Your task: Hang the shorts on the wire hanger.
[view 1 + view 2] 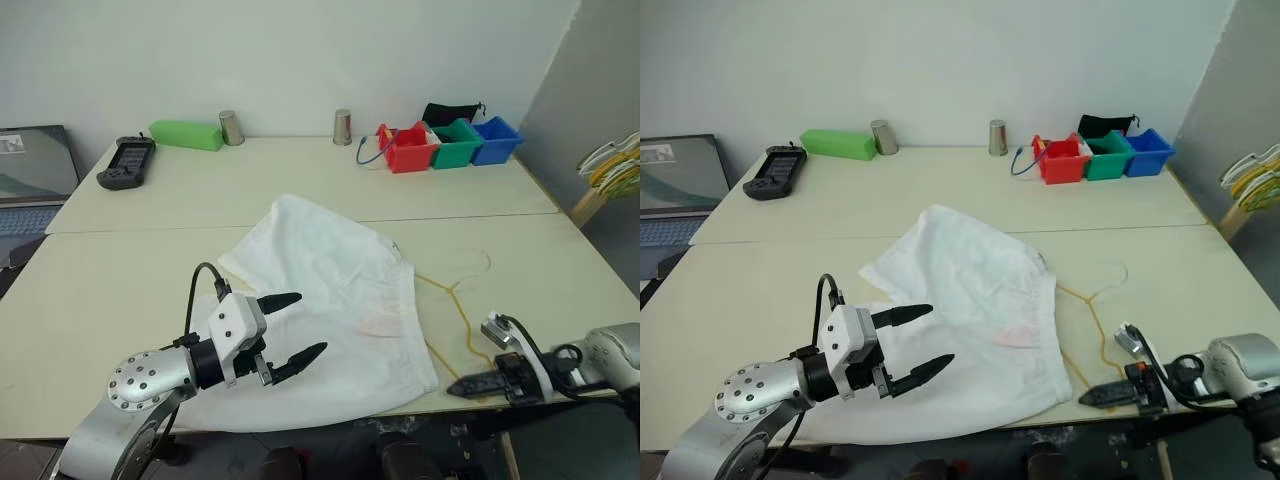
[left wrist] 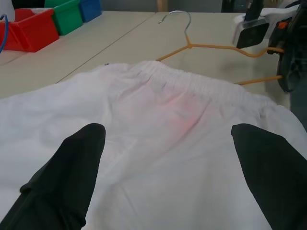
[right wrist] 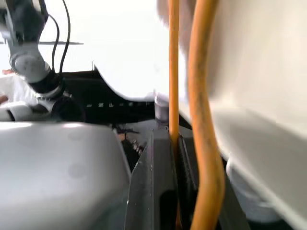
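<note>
The white shorts (image 1: 330, 300) lie spread flat on the near table, with a faint pink mark near the waistband (image 2: 180, 112). The yellowish wire hanger (image 1: 455, 290) lies to their right, its hook (image 2: 175, 17) pointing away and part of its triangle tucked under the fabric. My left gripper (image 1: 312, 322) hovers open just above the shorts' near left part, nothing between its fingers (image 2: 72, 167). At the table's front edge my right gripper (image 1: 452, 388) is shut on the hanger's lower wire (image 3: 173, 72), which runs between its fingers (image 3: 160, 182).
Red (image 1: 410, 150), green (image 1: 457, 142) and blue (image 1: 495, 138) bins stand at the back right. Two metal cups (image 1: 232, 127), a green box (image 1: 186, 135) and a black controller (image 1: 127, 161) line the far edge. A laptop (image 1: 35, 175) sits at the left. More hangers (image 1: 612, 165) hang at the right.
</note>
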